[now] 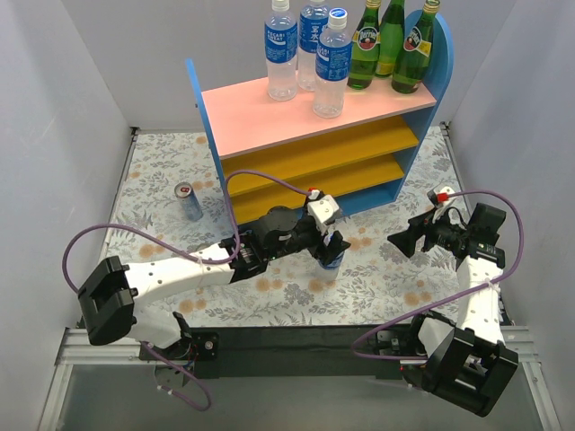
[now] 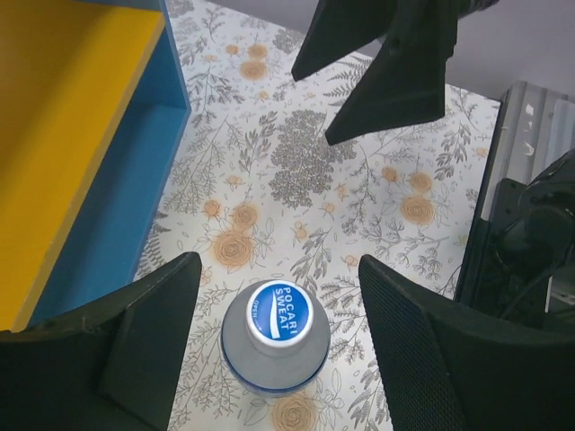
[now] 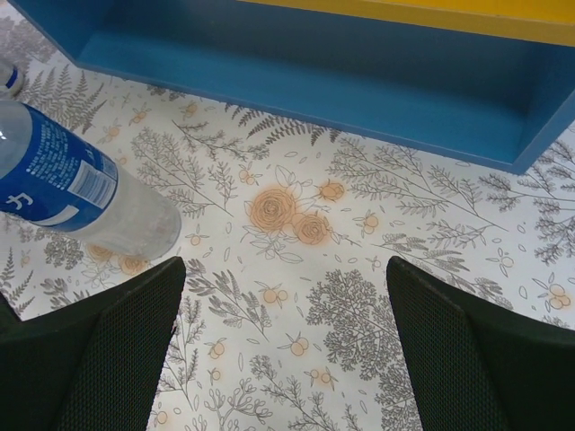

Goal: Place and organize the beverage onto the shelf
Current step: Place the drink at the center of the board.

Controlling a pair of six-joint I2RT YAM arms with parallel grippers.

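Observation:
The shelf stands at the back. On its pink top board are three clear plastic bottles and three green glass bottles. A fourth plastic bottle with a blue cap stands upright on the table in front of the shelf. My left gripper is open and straddles the bottle from above, with its fingers clear of it on both sides. My right gripper is open and empty over the cloth, to the right of that bottle. One silver-red can stands at the left. The second can is out of view.
The orange-yellow lower boards hold nothing. The shelf's blue base edge runs just beyond my right gripper. The floral tablecloth covers the table. White walls close in the left, right and back.

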